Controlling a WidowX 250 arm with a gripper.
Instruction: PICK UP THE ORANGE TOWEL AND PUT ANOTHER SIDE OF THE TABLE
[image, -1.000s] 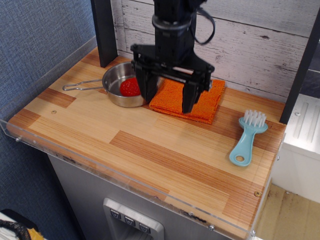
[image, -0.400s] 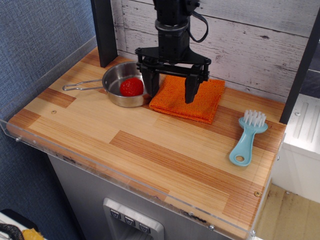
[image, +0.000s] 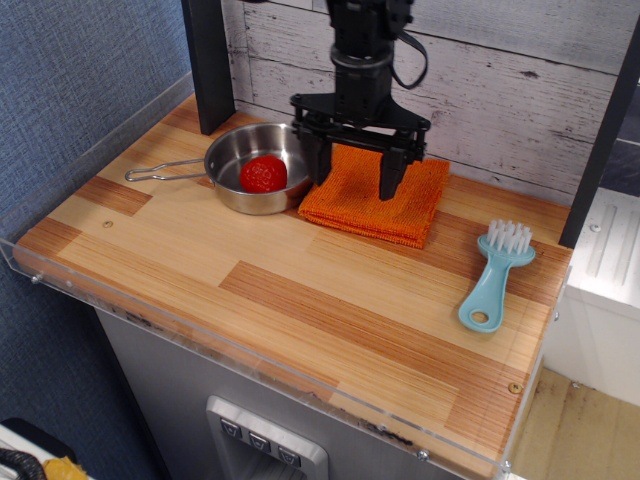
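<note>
The orange towel (image: 375, 200) lies folded flat at the back middle of the wood-plank table (image: 300, 290), next to the steel pan. My black gripper (image: 353, 172) hangs over the towel's back half with its jaws open wide. One finger is at the towel's left edge, the other over its right part. The fingertips are close to the cloth; I cannot tell whether they touch it. Nothing is held.
A steel pan (image: 240, 160) with a small red ball (image: 263, 174) stands left of the towel, handle pointing left. A light blue brush (image: 495, 275) lies at the right. A black post (image: 208, 65) stands at the back left. A clear acrylic rim (image: 250, 350) edges the table.
The gripper has moved back and to the right, from the towel's front left to over its back half, staying open. The towel, pan and brush have not moved.
</note>
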